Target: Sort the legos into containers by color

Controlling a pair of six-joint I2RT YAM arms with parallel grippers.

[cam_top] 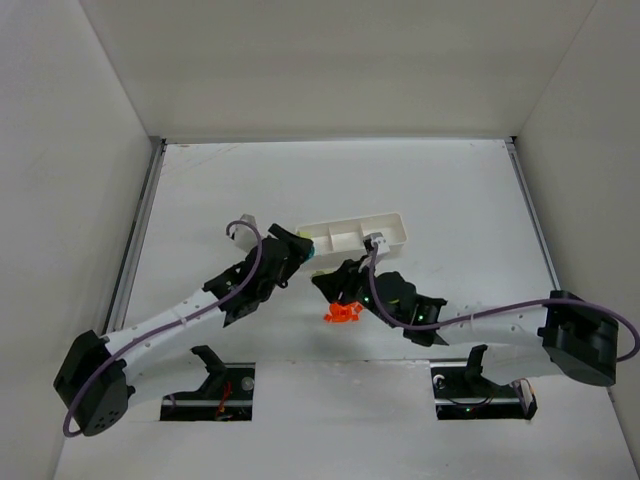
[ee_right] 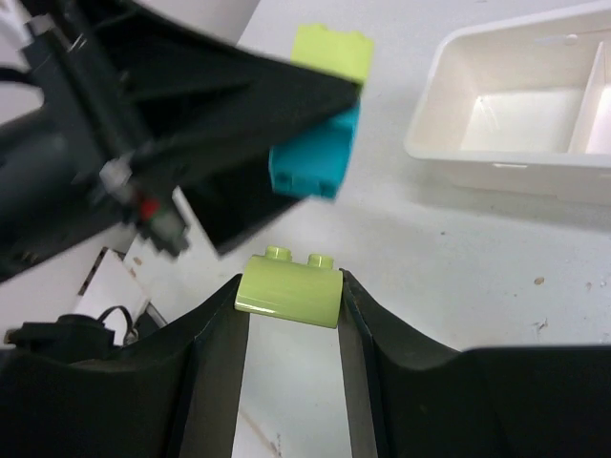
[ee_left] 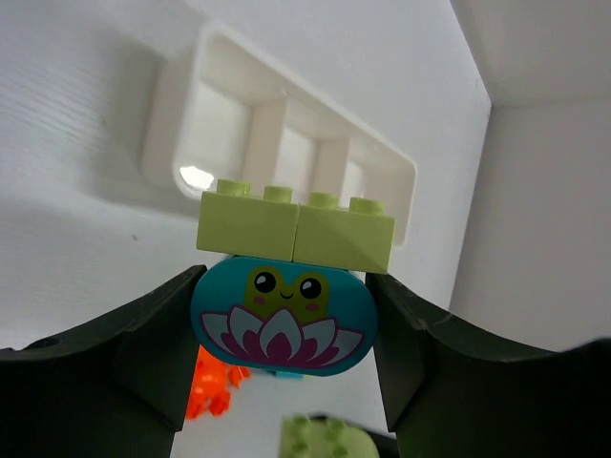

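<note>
Looking down from above, we see the white table (cam_top: 250, 190) with both arms reaching in toward its middle. On it lies the long white tray (cam_top: 398, 232), its three square compartments in a row, set slightly askew just beyond both grippers. The left gripper (cam_top: 300, 252) hangs near the tray's left end. The right gripper (cam_top: 338, 290) sits just beside it, nearer the arm bases.

From the left wrist, we see that gripper's jaws clamped on the sides of a teal-blue lego (ee_left: 284, 320) printed with a frog on a lotus. Two yellow-green legos (ee_left: 296, 229), side by side, are stuck on top of it. The stack is held off the table, short of the tray and not in any compartment.

From the right wrist, the jaws are closed on a third yellow-green lego (ee_right: 289, 291), its studs facing away from the camera. The left gripper's stack is just beyond it.

An orange-red lego (cam_top: 342, 313) lies on the table under the right arm, short of the tray. From above it may be more than one piece; we cannot tell.
</note>
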